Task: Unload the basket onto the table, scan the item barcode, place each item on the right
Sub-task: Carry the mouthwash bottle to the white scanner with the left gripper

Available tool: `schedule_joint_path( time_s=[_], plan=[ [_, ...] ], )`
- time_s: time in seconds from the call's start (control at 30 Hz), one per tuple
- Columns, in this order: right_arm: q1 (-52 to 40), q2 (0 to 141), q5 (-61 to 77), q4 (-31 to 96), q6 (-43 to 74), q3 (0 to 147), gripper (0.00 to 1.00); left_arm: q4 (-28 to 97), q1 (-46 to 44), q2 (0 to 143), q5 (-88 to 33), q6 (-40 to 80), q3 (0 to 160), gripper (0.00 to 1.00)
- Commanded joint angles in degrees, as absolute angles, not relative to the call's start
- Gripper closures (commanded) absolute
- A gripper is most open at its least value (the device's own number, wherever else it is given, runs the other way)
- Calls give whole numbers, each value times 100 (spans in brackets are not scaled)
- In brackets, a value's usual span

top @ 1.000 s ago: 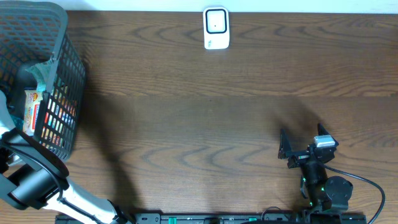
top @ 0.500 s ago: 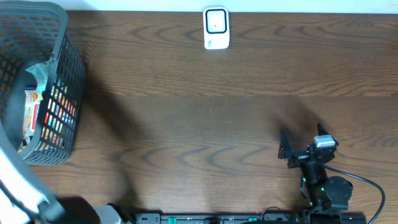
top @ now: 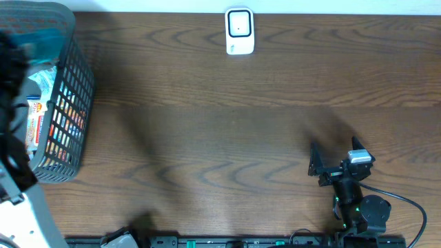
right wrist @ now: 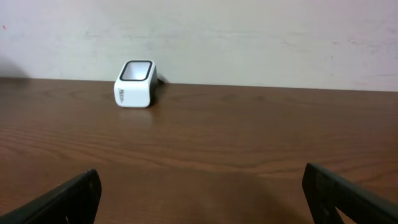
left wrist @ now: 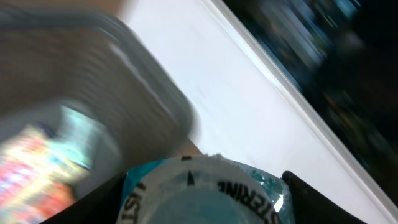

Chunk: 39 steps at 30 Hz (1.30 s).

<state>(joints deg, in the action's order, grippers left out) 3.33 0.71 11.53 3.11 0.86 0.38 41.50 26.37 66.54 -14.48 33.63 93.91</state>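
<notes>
Dark wood bench (top: 227,138), white wall behind. Your left end effector (left wrist: 202,208) has come up out of the basket (top: 69,117) and now hangs over its far end, blurred by motion. Clamped between its fingers at moderate width is the item (left wrist: 199,186), a teal-and-white pack. In my judgement the pick is done and the carry remains. The scanner (top: 240,31) stands well apart to that end effector's right. Your right end effector (top: 333,155) sits spread wide, empty.
</notes>
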Motion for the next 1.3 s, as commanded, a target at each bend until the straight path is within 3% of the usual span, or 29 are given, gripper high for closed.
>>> schedule_joint_path(
  time_s=[0.0, 0.37, 0.6, 0.93, 1.27],
  plan=[
    [333, 60, 1103, 329, 165, 32, 1, 4320, 1879, 6545, -2012, 3260, 9555, 34],
    [333, 60, 1103, 329, 165, 32, 1, 5612, -368, 7177, -1977, 2410, 9548, 34],
    [333, 60, 1103, 331, 165, 32, 1, 5900, -1778, 8202, -1000, 2141, 9546, 34],
    [333, 60, 1103, 331, 165, 32, 1, 5502, -3286, 9725, 375, 2080, 9546, 34],
    [333, 60, 1103, 329, 165, 32, 1, 4399, -4209, 10433, 670, 1756, 9312, 39]
  ],
)
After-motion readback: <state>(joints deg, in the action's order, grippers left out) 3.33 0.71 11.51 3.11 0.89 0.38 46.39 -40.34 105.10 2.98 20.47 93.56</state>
